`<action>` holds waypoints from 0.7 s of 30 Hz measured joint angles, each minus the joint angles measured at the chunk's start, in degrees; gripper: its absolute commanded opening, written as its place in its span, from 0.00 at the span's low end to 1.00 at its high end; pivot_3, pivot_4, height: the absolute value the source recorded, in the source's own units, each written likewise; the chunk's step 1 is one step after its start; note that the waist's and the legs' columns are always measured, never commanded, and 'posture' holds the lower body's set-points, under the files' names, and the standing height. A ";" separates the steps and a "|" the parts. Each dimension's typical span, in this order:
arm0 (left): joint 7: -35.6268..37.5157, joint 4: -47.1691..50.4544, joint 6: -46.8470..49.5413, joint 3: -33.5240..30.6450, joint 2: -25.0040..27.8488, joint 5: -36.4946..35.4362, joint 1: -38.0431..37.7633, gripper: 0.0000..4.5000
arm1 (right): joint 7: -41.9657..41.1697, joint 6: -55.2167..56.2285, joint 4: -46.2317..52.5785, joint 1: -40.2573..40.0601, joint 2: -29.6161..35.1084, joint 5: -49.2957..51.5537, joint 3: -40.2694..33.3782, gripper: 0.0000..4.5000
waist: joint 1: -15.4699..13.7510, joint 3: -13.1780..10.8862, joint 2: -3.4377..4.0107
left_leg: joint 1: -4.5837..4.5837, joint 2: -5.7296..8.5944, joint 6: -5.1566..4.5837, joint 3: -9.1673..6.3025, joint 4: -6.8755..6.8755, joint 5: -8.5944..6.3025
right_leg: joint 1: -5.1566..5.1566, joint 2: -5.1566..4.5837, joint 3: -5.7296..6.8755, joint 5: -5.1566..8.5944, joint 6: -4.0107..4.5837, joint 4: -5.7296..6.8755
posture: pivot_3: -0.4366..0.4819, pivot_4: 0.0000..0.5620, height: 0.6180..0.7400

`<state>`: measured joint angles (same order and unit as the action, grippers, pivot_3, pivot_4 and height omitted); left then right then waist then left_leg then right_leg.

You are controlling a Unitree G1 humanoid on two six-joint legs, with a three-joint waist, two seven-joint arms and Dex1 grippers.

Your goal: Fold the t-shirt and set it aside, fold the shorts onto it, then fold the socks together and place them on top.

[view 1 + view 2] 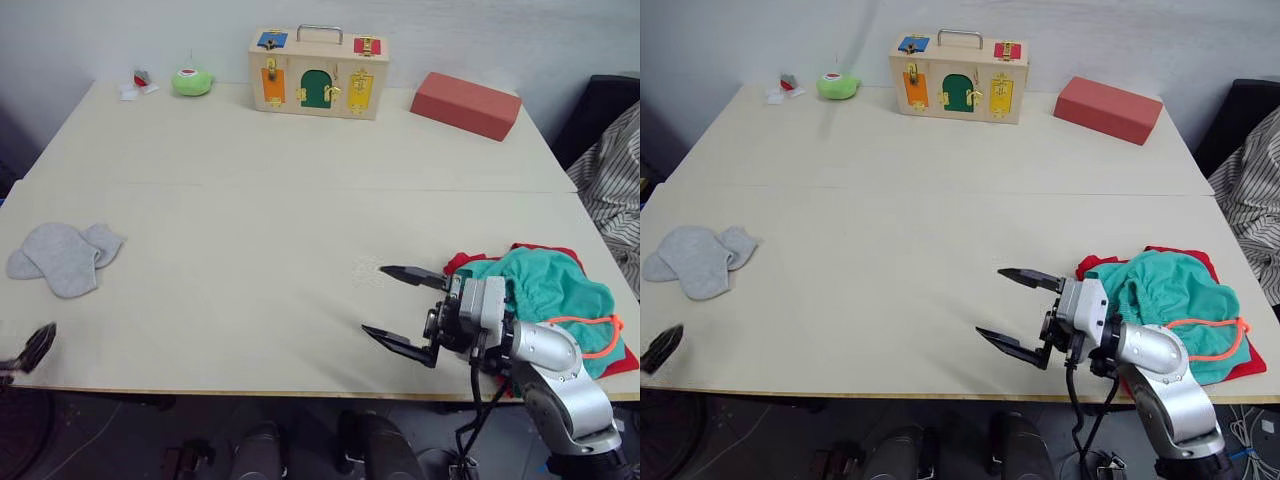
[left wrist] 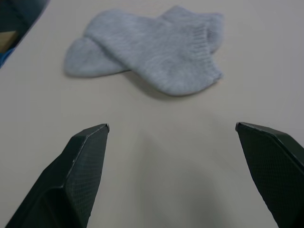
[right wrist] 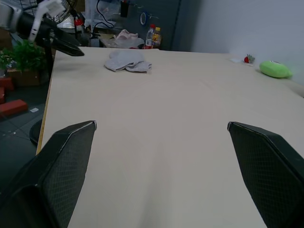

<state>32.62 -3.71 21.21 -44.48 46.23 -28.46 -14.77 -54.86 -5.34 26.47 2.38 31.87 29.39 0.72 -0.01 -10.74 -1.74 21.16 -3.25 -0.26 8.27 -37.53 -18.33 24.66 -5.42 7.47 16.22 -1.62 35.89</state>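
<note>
The table point(image 1: 250, 200) showed a pale, matt, wood-look top with a darker raw edge. The socks point(image 2: 152, 52) were soft grey knit, ribbed at the cuffs. The shorts point(image 1: 545, 290) were crumpled teal cloth with an orange cord, lying on the red cloth of the t-shirt point(image 1: 560, 252). The right gripper point(image 1: 400, 310) had matt black fingers point(image 3: 266, 166) with a fine textured grip face, on a brushed silver metal-look arm. A wooden case point(image 1: 318, 72) carried brass-coloured latches and a metal handle. The block point(image 1: 466, 104) looked matt red.
</note>
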 measured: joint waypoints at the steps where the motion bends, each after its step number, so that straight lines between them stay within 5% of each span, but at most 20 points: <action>1: 0.43 -1.15 1.09 1.77 2.18 0.56 2.61 1.00 | 0.04 -0.31 -0.03 0.16 -0.02 -0.01 0.49 1.00 | 0.07 -0.01 0.02 | 0.00 0.00 0.00 0.01 0.01 -0.01 | 0.00 0.00 0.00 0.00 0.01 0.00 | 0.48 0.27 1.00; 12: -1.76 -18.50 10.41 22.97 9.08 10.44 33.86 1.00 | 0.72 -1.54 -1.27 1.66 -0.15 -1.04 1.66 1.00 | 0.22 -0.01 0.00 | 0.03 0.02 0.15 0.18 -0.01 0.36 | 0.12 0.12 0.00 0.01 0.01 0.14 | 0.48 0.27 1.00; 21: 0.09 -45.34 0.59 36.70 6.16 22.02 55.61 1.00 | 0.83 -3.65 -1.29 3.95 -0.16 -1.00 2.71 1.00 | 0.29 0.02 -0.05 | 0.08 0.01 0.15 0.31 -0.37 0.38 | 0.19 0.18 -0.03 0.01 0.00 0.50 | 0.48 0.27 1.00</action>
<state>32.70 -49.04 21.80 -7.78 52.39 -6.44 40.85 -54.03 -8.99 25.17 6.33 31.72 28.39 3.43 0.28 -10.73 -1.79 21.24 -3.24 -0.11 8.58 -37.90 -17.95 24.85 -5.24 7.44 16.23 -1.62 36.39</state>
